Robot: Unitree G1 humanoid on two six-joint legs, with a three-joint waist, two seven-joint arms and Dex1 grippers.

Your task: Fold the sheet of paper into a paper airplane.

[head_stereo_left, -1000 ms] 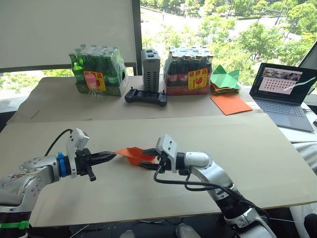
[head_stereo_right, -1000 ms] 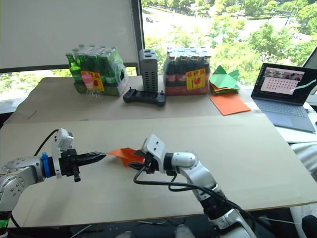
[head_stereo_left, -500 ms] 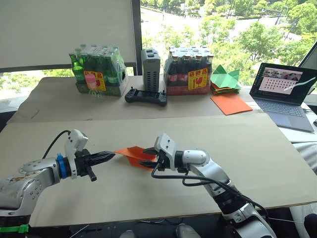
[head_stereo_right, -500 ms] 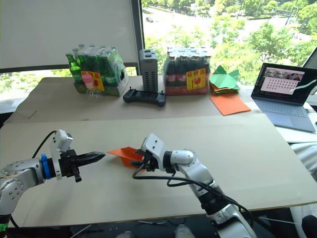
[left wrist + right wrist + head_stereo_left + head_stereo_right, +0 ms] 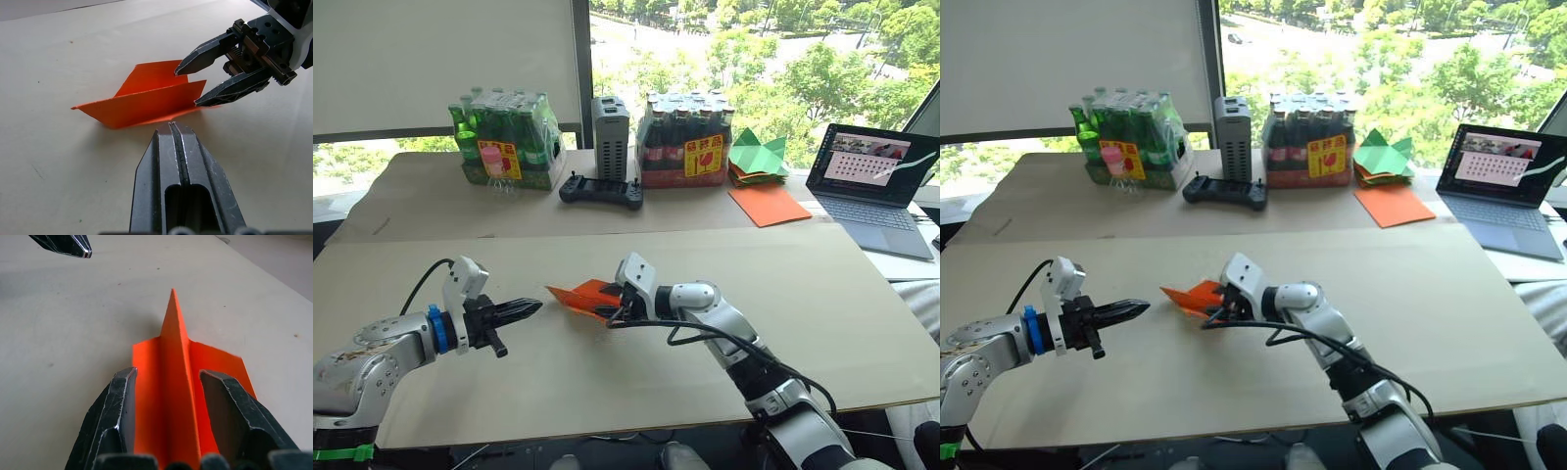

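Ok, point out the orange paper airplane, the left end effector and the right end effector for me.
paper airplane [image 5: 146,100]: left wrist view, on its upright side panel.
left end effector [image 5: 534,306]: left eye view, at its closed fingertips, apart from the paper.
right end effector [image 5: 188,85]: left wrist view, between its spread fingertips at the airplane's rear.

A big tan table [image 5: 862,323] stands by a wide window [image 5: 754,49]. Green trees [image 5: 822,69] show outside in bright sun. A white blind [image 5: 440,59] covers the left part. A dark post [image 5: 581,69] stands between them.
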